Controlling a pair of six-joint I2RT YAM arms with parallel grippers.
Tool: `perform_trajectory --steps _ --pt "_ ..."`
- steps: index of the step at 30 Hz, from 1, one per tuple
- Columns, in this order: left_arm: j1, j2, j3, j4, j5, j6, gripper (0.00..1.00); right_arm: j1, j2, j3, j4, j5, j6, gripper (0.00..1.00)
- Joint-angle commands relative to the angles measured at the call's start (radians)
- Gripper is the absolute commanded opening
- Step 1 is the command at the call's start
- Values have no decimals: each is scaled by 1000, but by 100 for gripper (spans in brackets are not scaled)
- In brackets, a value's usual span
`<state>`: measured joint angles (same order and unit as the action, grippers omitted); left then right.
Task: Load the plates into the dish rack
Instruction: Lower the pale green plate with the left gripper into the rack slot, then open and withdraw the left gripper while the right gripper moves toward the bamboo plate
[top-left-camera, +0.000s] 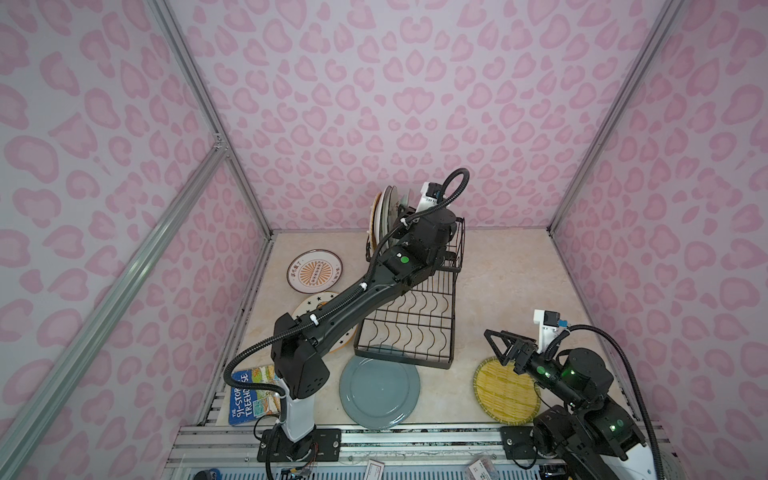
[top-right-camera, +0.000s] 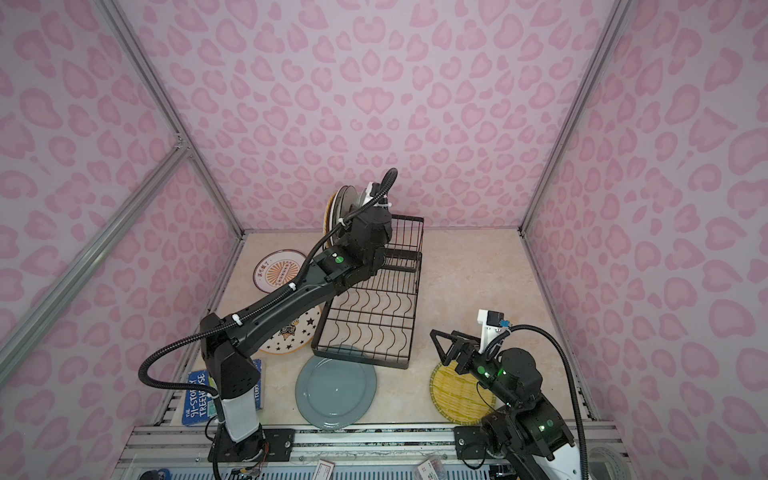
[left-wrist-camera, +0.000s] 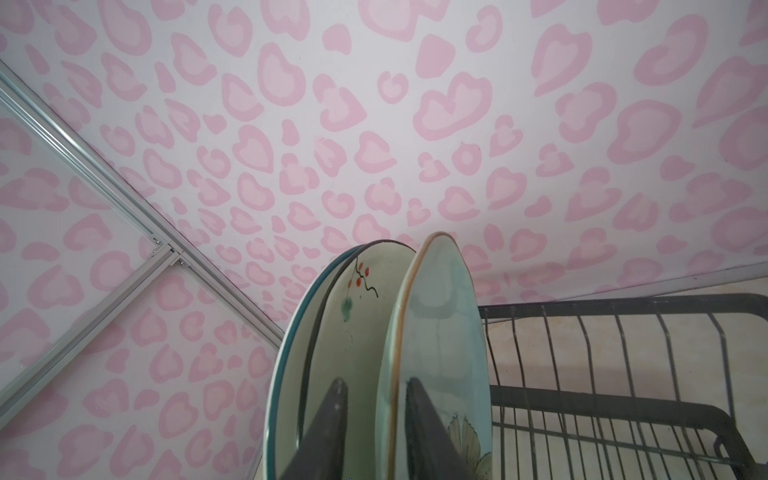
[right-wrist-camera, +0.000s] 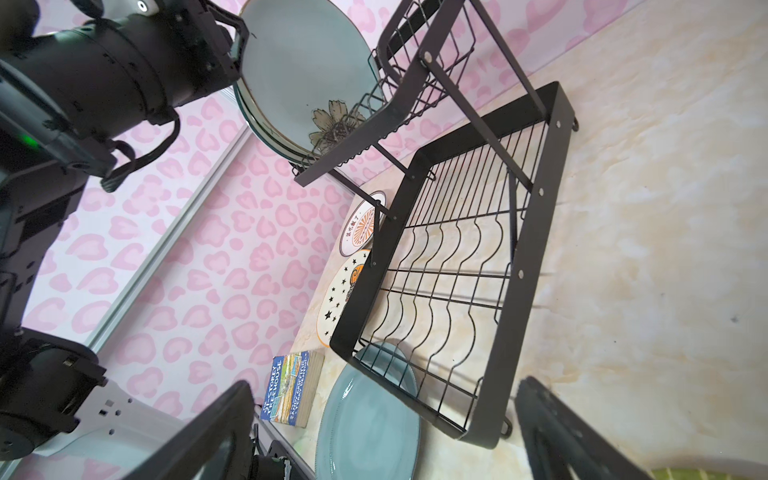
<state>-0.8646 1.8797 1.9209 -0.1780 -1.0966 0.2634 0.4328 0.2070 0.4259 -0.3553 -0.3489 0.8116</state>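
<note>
Left gripper (left-wrist-camera: 375, 381): jaws parted astride rim of pale blue plate (left-wrist-camera: 440, 332), upright in dish rack (right-wrist-camera: 530, 232) upper tier beside sprig plate (left-wrist-camera: 353, 332). Right gripper (right-wrist-camera: 385, 382): jaws wide, empty, by yellow plate (top-left-camera: 505, 392) on tabletop (top-left-camera: 498, 270).

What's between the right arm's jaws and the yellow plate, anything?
Nothing that shows. The right gripper hangs with jaws open just over the far edge of the yellow plate, with only air between them. The dish rack stands off to the side, not in between.
</note>
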Motion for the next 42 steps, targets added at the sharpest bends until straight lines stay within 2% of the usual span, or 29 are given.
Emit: perform_trajectory --steps 1,13,18,23,26,29,33,34,35,37,42 --pt "3 -28 13 39 -7 9 28 0 4 -9 -30 21 -3 98" --pt "-2 -61 46 27 13 20 30 1 71 -13 -3 25 -14 98" --pt "-14 -85 73 -24 44 -5 30 1 118 -9 -38 111 -18 98" --pt "-20 -185 40 -114 127 -112 32 1 249 37 -49 170 -67 96" --pt "-22 -261 16 -209 216 -203 38 1 344 54 -20 185 -92 92" --pt "-28 -353 -45 -268 293 -271 52 3 438 74 18 183 -111 87" --pt "-26 -507 -199 -323 402 -392 85 2 517 82 63 185 -132 86" --pt "-24 -547 -249 -329 435 -418 90 3 526 89 55 196 -140 87" --pt "-23 -599 -310 -325 492 -440 99 3 530 92 38 215 -148 92" --pt "-12 -688 -419 -326 614 -484 97 -1 523 82 5 255 -140 97" --pt "4 -879 -683 -319 944 -596 97 -48 454 49 -139 330 -73 98"
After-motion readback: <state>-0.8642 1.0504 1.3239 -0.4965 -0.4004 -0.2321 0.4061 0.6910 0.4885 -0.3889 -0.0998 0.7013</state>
